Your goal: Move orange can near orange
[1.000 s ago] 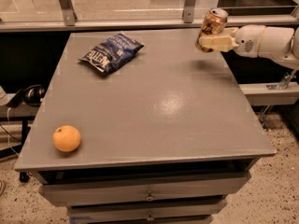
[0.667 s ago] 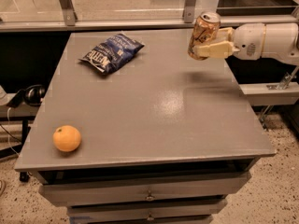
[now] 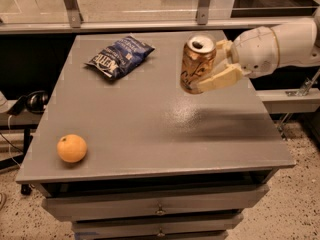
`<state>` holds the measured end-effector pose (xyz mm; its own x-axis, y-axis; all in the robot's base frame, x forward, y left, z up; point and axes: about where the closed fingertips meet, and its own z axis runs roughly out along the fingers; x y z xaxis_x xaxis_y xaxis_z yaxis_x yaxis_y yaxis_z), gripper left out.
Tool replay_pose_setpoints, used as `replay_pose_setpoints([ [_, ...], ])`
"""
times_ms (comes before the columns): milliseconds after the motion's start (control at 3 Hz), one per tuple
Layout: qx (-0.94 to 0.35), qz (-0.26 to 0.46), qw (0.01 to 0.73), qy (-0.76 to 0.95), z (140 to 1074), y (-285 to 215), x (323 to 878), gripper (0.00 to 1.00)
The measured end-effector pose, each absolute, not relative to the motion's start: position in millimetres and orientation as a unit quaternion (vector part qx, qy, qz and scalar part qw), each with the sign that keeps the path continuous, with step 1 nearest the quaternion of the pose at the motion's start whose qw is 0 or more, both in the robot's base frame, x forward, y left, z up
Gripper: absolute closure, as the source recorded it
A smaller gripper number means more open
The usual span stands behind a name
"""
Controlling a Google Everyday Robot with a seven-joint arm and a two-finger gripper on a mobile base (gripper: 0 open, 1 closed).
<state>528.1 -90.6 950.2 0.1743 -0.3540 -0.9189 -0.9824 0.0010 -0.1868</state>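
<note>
Orange (image 3: 71,148), a small round fruit, near the front-left corner of grey table (image 3: 150,129); crinkled dark-blue chip bag (image 3: 120,57) at back left; slim orange-gold aluminium can (image 3: 196,59), tilted above the right half, well apart from the fruit, clamped in cream two-finger gripper (image 3: 209,66).

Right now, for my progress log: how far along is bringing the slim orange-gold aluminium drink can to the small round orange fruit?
Done: the orange-gold can is off the grey table, clamped tilted in the gripper. In hand: it hangs over the table's far right part. Left: carry it to the orange fruit at the front-left corner and set it down beside it.
</note>
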Motion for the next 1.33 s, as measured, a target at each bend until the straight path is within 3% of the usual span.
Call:
replay_pose_setpoints([
  [667, -0.691, 0.390, 0.387, 0.470, 947, -35, 440, 1.00],
  [1333, -0.688, 0.401, 0.382, 0.470, 943, -21, 437, 1.00],
])
